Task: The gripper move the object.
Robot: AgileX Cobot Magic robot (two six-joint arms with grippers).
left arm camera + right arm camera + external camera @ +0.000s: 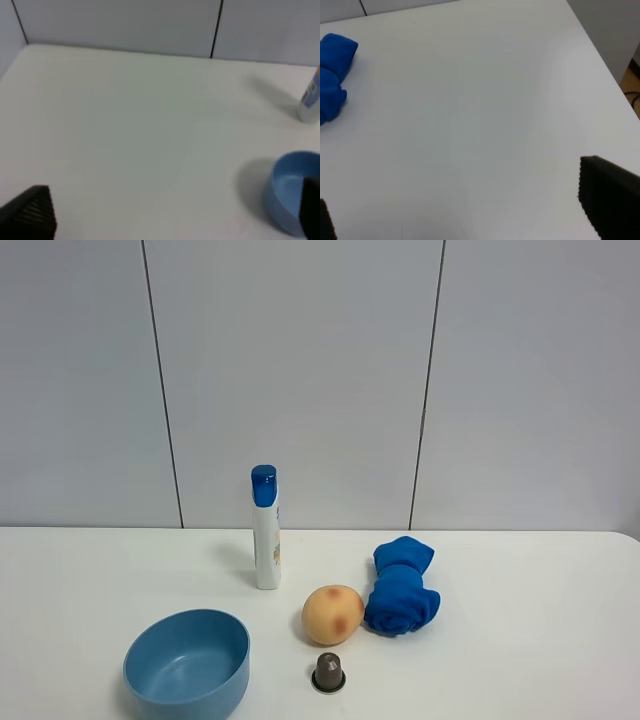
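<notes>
On the white table [520, 640] stand a white bottle with a blue cap [266, 530], a blue bowl [187, 662], a round peach-coloured fruit [333, 615], a rolled blue cloth [401, 587] and a small brown capsule [328, 672]. Neither gripper shows in the exterior high view. My left gripper [172, 210] is open and empty above bare table, with the bowl [292, 192] and the bottle [311, 100] off to one side. My right gripper [465, 210] is open and empty above bare table, well apart from the cloth [332, 75].
A grey panelled wall [300, 370] rises behind the table. The table's side edge [605, 65] runs close to my right gripper, with floor beyond it.
</notes>
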